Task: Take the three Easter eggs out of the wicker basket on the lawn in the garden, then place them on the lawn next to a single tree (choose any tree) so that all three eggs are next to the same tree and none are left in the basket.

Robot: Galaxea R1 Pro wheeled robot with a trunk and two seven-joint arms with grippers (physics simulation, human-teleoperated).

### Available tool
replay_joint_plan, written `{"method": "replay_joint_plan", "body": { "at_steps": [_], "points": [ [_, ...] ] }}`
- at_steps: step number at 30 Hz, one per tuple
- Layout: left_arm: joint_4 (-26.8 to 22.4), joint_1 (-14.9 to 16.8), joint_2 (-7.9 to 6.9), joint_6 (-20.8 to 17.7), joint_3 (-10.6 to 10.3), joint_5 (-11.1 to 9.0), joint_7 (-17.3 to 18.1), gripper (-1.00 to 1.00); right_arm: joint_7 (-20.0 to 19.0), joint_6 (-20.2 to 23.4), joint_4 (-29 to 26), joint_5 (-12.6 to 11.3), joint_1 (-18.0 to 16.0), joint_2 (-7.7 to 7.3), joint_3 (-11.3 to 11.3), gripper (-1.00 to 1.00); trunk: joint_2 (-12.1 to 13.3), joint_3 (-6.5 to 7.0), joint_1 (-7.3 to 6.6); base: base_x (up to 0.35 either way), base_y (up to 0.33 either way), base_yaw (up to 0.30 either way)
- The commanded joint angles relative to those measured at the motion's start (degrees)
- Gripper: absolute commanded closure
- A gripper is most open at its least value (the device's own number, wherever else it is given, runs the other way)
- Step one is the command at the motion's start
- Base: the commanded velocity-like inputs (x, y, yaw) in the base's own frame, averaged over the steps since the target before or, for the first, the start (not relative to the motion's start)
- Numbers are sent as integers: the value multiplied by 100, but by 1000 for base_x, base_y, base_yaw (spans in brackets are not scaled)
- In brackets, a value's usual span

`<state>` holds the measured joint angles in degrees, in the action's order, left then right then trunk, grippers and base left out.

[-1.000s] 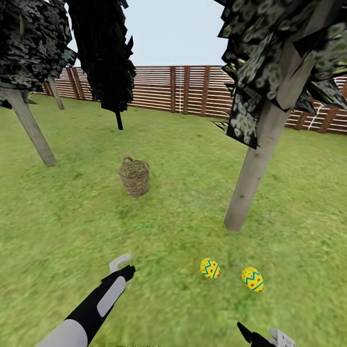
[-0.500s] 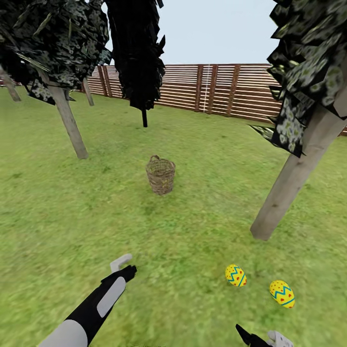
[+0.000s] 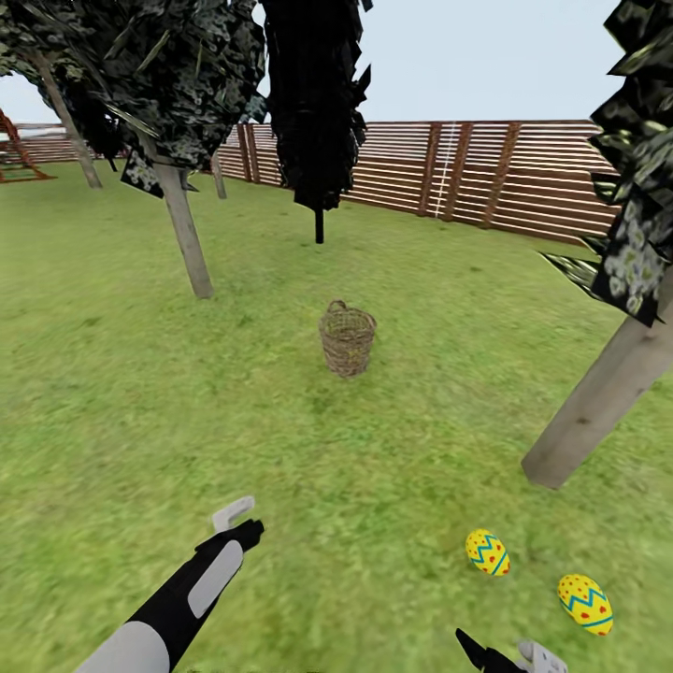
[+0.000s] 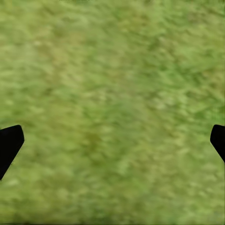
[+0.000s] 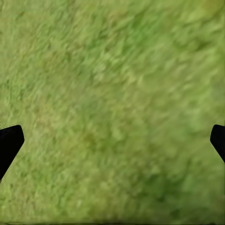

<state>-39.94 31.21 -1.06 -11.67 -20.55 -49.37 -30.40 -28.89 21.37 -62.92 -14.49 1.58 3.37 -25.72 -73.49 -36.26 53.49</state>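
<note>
Two yellow Easter eggs with blue zigzags and red dots, one (image 3: 487, 551) and another (image 3: 585, 604), lie on the lawn (image 3: 140, 402) near the foot of the pale-trunked tree (image 3: 598, 402) at the right. The wicker basket (image 3: 348, 338) stands upright on the grass in the middle distance; its inside is hidden. My left gripper (image 3: 238, 523) hangs low at the front left, far from the basket. My right gripper (image 3: 509, 654) is at the bottom edge, just short of the eggs. Both wrist views show grass between widely parted fingertips: left gripper (image 4: 112, 145), right gripper (image 5: 112, 145).
A second pale-trunked tree (image 3: 182, 229) stands back left of the basket and a dark-trunked tree (image 3: 319, 224) behind it. The brown slatted fence (image 3: 486, 173) closes the yard at the back. A red frame (image 3: 14, 154) shows far left.
The whole picture has slid to the right, so the camera has turned left. Basket, eggs and tree keep their places on the grass. Both arms sit the same in the view.
</note>
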Motion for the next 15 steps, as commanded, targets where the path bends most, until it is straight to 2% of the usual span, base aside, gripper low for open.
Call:
{"method": "replay_joint_plan", "body": {
  "at_steps": [1, 15],
  "points": [
    [-9, 6, -8, -13, -37, -25, -45, -100, -12, 52, -11, -48, 1, 6, -15, -100, 38, 10, -22, 0, 1, 247],
    [3, 0, 0, -11, -37, 0, -45, -100, -12, 52, -1, -48, 1, 6, 13, -100, 600, 205, -330, 0, 0, 215]
  ]
}}
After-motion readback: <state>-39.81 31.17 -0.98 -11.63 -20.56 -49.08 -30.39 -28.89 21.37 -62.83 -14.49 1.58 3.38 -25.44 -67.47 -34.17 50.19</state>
